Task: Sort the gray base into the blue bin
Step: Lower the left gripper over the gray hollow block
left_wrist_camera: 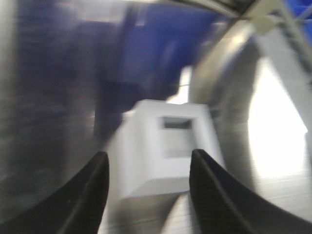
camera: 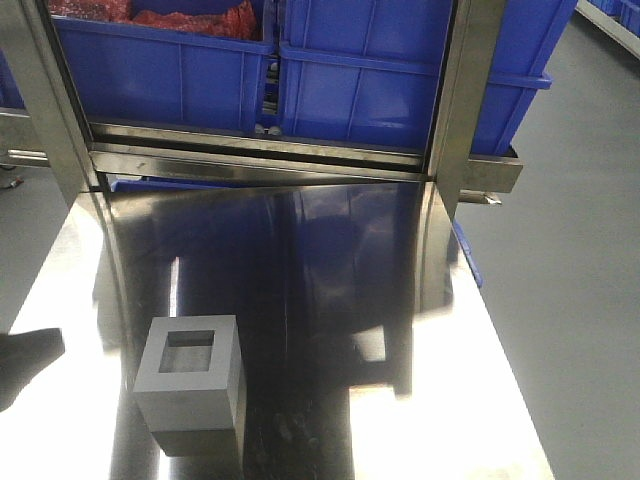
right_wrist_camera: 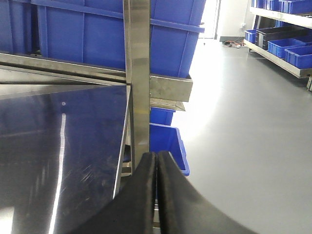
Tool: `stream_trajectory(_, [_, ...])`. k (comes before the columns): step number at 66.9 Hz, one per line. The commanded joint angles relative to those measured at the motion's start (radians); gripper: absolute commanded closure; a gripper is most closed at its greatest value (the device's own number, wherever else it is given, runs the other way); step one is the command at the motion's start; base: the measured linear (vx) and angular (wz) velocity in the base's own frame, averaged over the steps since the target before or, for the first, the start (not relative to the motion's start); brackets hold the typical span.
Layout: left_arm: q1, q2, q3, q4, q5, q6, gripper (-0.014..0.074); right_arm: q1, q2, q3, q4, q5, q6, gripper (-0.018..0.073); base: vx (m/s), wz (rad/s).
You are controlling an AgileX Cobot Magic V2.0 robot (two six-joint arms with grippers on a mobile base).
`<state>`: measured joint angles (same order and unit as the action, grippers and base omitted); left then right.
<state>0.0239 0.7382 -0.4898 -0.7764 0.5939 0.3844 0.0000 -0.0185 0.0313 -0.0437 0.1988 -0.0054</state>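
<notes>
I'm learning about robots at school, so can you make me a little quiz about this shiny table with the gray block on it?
1. True or false: the matte gray box-shaped block stands on the shiny steel table with its square opening facing up.
2. The right gripper, with black fingers, is: A) wide open, B) shut with nothing between, C) squeezing the block.
3. What colour is the stuff inside the blue plastic crate on the metal shelf, top left in the front view?
Key: 1 true; 2 B; 3 red.
</notes>
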Motion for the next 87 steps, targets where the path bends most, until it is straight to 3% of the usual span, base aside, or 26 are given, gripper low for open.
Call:
stream_trajectory(1, [-0.006,0.06,-0.05,-0.252,-0.036,0.16,0.0228,-0.005,-0.008,0.006,-0.009,-0.072,-0.007,0.0564,0.0,0.0])
stream_trajectory(6, [-0.009,0.109,-0.063,-0.361,-0.021,0.268,0.0228,-0.005,-0.008,0.006,-0.009,-0.072,-0.007,0.0564,0.0,0.0])
stream_trajectory(11, [-0.024,0.153,-0.085,-0.406,0.001,0.327,0.0228,-0.005,-0.008,0.006,-0.009,-0.072,-0.007,0.0564,0.0,0.0])
stream_trajectory(26, [-0.156,0.256,-0.202,-0.384,-0.012,0.341,0.0228,-0.005,-0.008,0.006,-0.009,-0.072,-0.007,0.0564,0.0,0.0])
stream_trajectory(37, [-0.28,0.306,-0.291,-0.258,-0.056,0.294,0.0228,-0.005,-0.008,0.006,-0.009,-0.072,-0.007,0.0564,0.0,0.0])
stream_trajectory(44, [-0.347,0.335,-0.324,-0.074,-0.093,0.158,0.0228,-0.005,-0.008,0.006,-0.009,-0.072,-0.007,0.0564,0.0,0.0])
stream_trajectory(61, [-0.464,0.408,-0.376,0.627,-0.058,-0.488,0.0228,-0.005,-0.008,0.006,-0.009,-0.072,-0.007,0.0564,0.0,0.0])
stream_trajectory(66, [-0.501,0.422,-0.383,0.783,-0.046,-0.638,0.0228,-0.005,-0.008,0.006,-0.009,-0.072,-0.007,0.0564,0.0,0.0])
stream_trajectory(71, [-0.531,0.44,-0.387,0.89,-0.023,-0.743,0.0228,-0.005,-0.008,0.006,-0.009,-0.073,-0.007,0.0564,0.0,0.0])
stream_trajectory(75, [-0.544,0.468,-0.394,0.932,0.007,-0.792,0.0228,-0.005,-0.008,0.006,-0.009,-0.072,-0.007,0.0564,0.0,0.0])
stream_trajectory(87, [-0.547,0.563,-0.426,0.937,0.066,-0.805,0.0228,-0.005,-0.008,0.006,-0.009,-0.072,-0.007,0.0564,0.0,0.0])
